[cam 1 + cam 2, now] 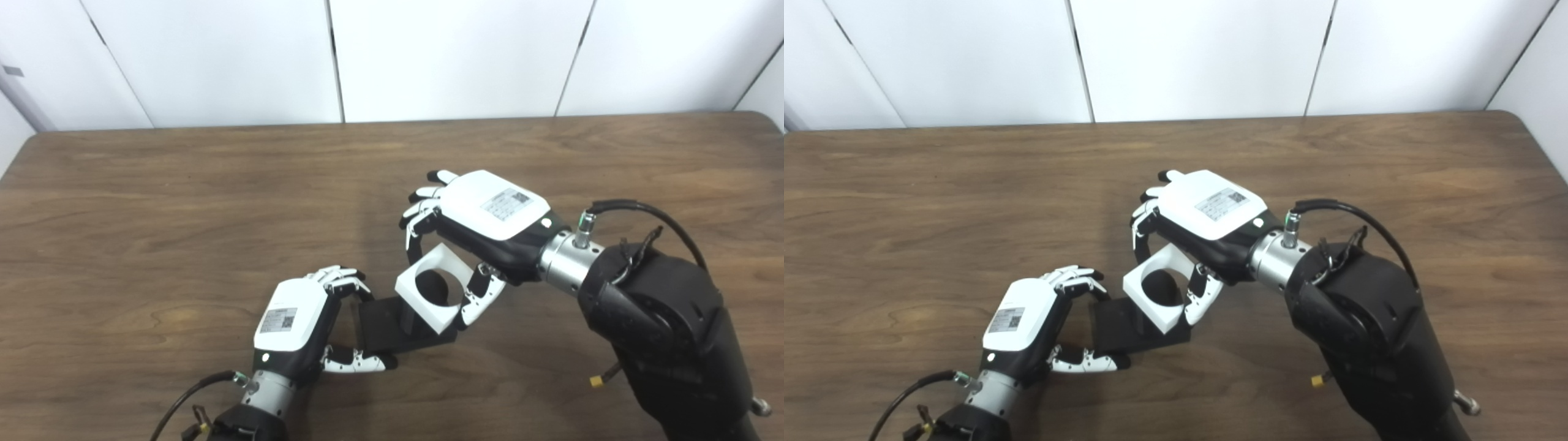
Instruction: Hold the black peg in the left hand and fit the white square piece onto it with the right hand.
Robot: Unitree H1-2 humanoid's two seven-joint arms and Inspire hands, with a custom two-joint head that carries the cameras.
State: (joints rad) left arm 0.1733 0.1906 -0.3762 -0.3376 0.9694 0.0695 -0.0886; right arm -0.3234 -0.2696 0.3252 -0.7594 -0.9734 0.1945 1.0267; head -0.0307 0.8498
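Observation:
My left hand [300,321] is shut on the black peg piece [383,321], gripping its flat square base between fingers and thumb just above the table. The peg's round top [432,286] shows through the hole of the white square piece [435,288]. My right hand [484,214] is shut on the white square piece, fingers on its far edge and thumb on its near right edge, holding it tilted over the peg. How far the piece sits down the peg is hidden. The same shows in the right eye view: black base [1115,324], white piece [1160,288].
The brown wooden table [184,202] reaches to a white panelled wall at the back. My right forearm [661,318] comes in bulky from the lower right, with a cable looping above its wrist.

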